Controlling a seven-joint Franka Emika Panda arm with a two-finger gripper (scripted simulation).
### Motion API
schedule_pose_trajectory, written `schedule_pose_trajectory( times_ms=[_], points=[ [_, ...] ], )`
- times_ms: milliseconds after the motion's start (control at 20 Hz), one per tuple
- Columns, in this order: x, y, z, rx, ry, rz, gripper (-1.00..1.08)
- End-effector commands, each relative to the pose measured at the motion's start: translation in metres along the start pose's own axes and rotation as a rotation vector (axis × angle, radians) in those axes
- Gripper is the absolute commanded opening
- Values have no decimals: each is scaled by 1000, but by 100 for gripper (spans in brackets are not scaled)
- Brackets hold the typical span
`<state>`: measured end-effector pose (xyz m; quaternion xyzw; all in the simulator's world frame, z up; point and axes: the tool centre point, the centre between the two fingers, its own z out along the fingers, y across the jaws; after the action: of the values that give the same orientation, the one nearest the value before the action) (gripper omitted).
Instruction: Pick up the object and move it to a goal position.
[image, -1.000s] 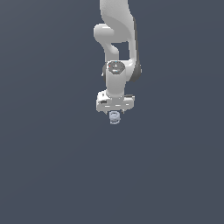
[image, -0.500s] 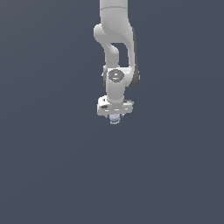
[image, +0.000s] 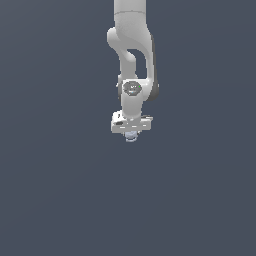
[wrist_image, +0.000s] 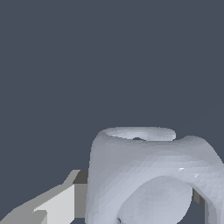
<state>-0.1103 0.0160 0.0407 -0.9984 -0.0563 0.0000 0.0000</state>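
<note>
The object (image: 131, 137) is a small pale bluish-grey rounded lump. In the exterior view it peeks out just below the white bar of my gripper (image: 131, 134), which hangs from the white arm near the middle of the picture. In the wrist view the object (wrist_image: 148, 175) fills the near field between the fingers, with a hollow centre and a raised rim. One grey-white finger (wrist_image: 57, 203) shows beside it, touching its side. The gripper is shut on the object, which still rests on the dark floor.
A plain dark blue-grey floor (image: 60, 200) spreads all around. No other objects, walls or edges show in either view.
The arm has come down slightly in the exterior view, while the object has stayed in place. The gripper was above the object before and is now around it.
</note>
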Motion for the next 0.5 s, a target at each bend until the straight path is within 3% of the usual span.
schedule_pose_trajectory(
  times_ms=[0,450],
  points=[
    [0,0,1,0,0,0,-100],
    [7,4,-3,-2,23,-2,-100]
  ],
)
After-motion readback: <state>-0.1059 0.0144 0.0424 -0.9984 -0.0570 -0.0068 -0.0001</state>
